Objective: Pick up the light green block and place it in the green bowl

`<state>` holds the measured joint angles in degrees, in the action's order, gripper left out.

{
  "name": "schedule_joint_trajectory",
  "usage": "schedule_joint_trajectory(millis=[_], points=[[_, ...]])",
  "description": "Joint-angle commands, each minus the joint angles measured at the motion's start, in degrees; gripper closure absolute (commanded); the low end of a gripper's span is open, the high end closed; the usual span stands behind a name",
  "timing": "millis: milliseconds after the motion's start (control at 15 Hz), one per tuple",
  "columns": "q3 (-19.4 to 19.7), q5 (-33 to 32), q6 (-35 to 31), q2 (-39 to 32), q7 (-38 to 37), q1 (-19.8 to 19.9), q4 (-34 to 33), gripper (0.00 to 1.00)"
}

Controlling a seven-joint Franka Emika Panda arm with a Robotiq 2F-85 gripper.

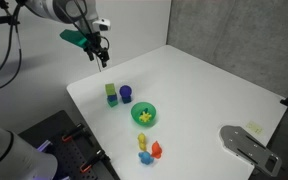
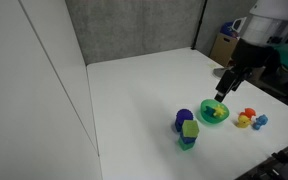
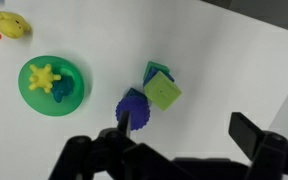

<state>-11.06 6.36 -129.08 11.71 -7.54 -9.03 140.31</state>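
Jaws of the gripper [image 1: 102, 58] hang spread and empty above the counter [image 1: 214, 90]. Pale block [image 3: 164, 93] apparently sits atop a blue cube [image 3: 152, 72], near the bowl [image 3: 34, 100], its sides free for grasping.

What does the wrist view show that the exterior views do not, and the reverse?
Clearest in the wrist view: the jaws spread wide, and a teal piece beside the yellow star in the green bowl. Only an exterior view: the gripper hanging above the table, and a grey object near the table's corner. Both: the bowl, the light green block resting on a blue block, and the purple piece.
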Motion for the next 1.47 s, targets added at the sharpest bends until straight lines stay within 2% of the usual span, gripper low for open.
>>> schedule_joint_trajectory(millis=[0, 333, 800, 1067, 1400], points=[[-0.82, -1.74, -9.24, -3.86, -4.72, 0.05, 4.10, 0.00], [-1.39, -7.57, -17.63, -11.80, -15.10, -0.11, 4.93, 0.00], [0.98, -17.39, -19.80, -21.20, -29.77, -3.32, 0.46, 0.00], [3.07, -19.20, -19.55, -26.34, -32.74, -5.98, -3.70, 0.00], [5.43, -17.54, -19.68, -32.93, -31.86, -8.57, -9.23, 0.00]])
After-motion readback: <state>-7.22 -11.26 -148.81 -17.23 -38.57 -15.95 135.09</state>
